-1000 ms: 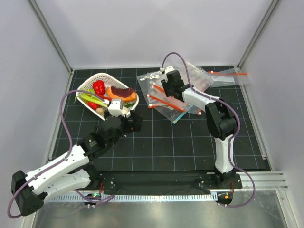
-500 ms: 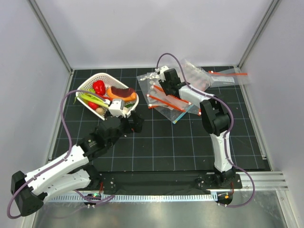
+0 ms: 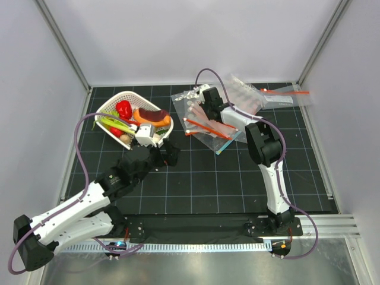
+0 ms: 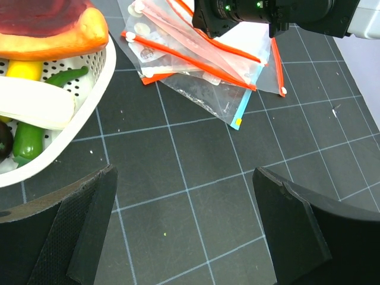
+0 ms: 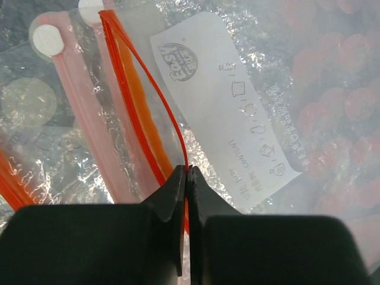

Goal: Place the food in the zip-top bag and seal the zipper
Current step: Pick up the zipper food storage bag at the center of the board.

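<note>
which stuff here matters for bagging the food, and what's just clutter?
Job: food; bag, pinched at its zipper by the right gripper.
Clutter: basket holding the food; other bags in the pile; far-right bag.

Black gridded mat (image 3: 202, 178) (white lines); plain white walls (image 3: 196, 41); metal corner posts (image 3: 64, 44); even light.
</note>
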Robot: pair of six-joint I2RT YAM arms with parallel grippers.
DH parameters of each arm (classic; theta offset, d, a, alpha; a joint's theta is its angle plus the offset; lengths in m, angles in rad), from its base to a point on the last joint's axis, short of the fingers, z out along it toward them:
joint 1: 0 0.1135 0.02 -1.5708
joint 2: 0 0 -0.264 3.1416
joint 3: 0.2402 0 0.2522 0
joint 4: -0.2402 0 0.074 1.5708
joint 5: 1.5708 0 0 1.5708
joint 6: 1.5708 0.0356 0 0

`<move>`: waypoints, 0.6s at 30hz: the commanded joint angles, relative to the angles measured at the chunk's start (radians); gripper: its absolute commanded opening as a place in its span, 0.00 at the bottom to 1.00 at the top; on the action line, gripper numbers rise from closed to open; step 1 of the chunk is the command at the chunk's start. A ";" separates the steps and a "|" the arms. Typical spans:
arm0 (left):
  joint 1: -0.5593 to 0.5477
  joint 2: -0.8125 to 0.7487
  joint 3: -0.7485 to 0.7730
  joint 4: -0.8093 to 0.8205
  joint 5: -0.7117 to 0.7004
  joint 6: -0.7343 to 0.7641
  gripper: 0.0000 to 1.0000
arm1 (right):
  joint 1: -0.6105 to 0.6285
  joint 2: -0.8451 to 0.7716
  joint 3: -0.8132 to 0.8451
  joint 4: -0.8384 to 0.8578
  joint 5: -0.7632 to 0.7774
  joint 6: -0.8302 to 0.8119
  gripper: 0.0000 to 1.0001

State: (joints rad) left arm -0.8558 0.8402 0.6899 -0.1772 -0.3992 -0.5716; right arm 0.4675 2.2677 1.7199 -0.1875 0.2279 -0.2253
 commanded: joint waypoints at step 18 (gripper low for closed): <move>0.003 0.079 0.043 0.076 -0.010 0.001 1.00 | 0.109 -0.520 -0.273 -0.059 0.039 0.315 0.01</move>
State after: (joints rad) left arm -0.8558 0.9092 0.6903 -0.1665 -0.4000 -0.5682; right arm 0.5529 1.8603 1.4910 -0.2214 0.2668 -0.0425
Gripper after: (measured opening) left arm 0.996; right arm 0.037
